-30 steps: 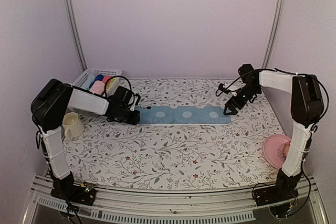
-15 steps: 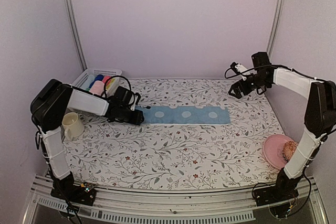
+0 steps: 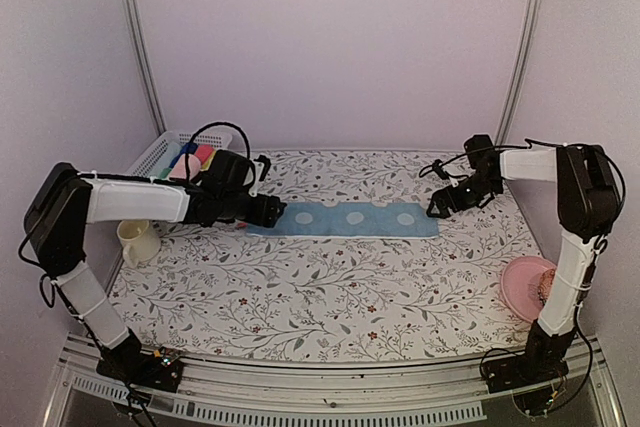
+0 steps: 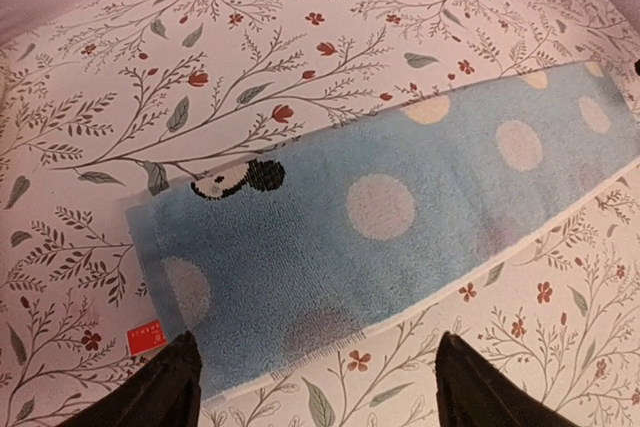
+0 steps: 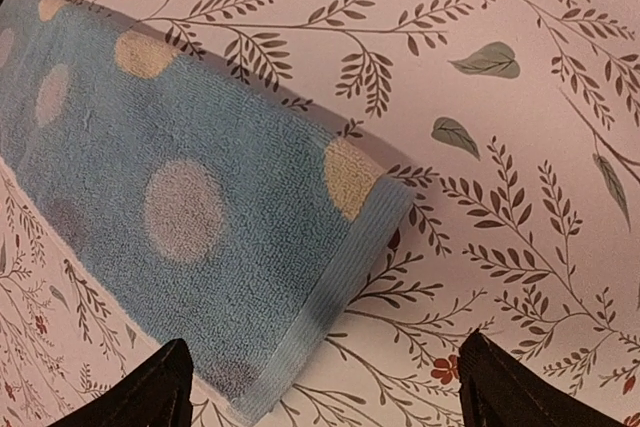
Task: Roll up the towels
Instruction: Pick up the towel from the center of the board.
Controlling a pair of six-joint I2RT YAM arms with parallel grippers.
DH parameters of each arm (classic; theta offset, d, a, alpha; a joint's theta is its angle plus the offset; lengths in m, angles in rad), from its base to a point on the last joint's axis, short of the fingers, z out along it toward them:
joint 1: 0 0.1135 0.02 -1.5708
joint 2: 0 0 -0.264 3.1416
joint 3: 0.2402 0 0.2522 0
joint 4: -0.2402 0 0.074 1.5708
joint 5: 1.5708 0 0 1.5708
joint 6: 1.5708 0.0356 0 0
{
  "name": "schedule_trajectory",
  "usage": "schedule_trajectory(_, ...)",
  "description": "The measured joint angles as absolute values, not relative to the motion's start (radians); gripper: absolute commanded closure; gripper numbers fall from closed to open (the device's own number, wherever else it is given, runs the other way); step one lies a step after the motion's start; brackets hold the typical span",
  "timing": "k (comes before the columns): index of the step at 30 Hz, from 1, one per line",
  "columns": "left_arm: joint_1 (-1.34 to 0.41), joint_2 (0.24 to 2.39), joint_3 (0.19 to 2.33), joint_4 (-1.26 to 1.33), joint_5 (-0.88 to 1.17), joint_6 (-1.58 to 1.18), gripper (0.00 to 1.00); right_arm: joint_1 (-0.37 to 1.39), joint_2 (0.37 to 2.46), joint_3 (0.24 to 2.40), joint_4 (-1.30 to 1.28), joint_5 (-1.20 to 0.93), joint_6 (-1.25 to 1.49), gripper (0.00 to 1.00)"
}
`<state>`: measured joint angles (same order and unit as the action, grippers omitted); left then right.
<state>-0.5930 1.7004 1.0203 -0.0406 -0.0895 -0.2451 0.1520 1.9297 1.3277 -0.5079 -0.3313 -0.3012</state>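
Light blue towel (image 3: 350,219) with pale dots, spread flat as one long strip across the far middle of the floral table (image 3: 330,297), small panda mark and red tag at its left end. Left jaws wide open at that left end, gripping nothing; right jaws wide open just beside the ribbed right end, likewise holding nothing. Off to the sides: white basket (image 3: 158,151) far left, cream cup (image 3: 138,240) below it, pink plate (image 3: 525,285) near right.

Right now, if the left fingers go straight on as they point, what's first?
The blue dotted towel: its tagged end lies flat just ahead of the open left fingers. Probably cloth first, then the floral table beneath; their height above it is unclear.
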Motion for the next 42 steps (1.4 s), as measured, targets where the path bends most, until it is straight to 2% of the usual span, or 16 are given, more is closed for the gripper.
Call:
schedule_trajectory(15, -0.636, 1.548, 0.958, -0.089, -0.180, -0.263, 0.17, 0.236, 2.019, 1.321, -0.467, -0.287, -0.262, 0.25)
schedule_trajectory(26, -0.651, 1.471, 0.947, -0.118, -0.234, -0.263, 0.15, 0.244, 2.037, 1.321, -0.415, -0.226, -0.236, 0.64)
schedule_trajectory(29, -0.654, 1.453, 0.939, -0.120, -0.248, -0.262, 0.15, 0.248, 2.040, 1.321, -0.407, -0.205, -0.228, 0.79)
schedule_trajectory(30, -0.655, 1.450, 0.936, -0.122, -0.251, -0.262, 0.15, 0.249, 2.041, 1.321, -0.404, -0.199, -0.223, 0.91)
schedule_trajectory(31, -0.656, 1.448, 0.934, -0.125, -0.253, -0.262, 0.14, 0.249, 2.042, 1.321, -0.400, -0.196, -0.224, 0.96)
schedule_trajectory(42, -0.674, 1.424, 0.933, -0.156, -0.284, -0.262, 0.12, 0.240, 2.045, 1.333, -0.417, -0.199, -0.223, 0.98)
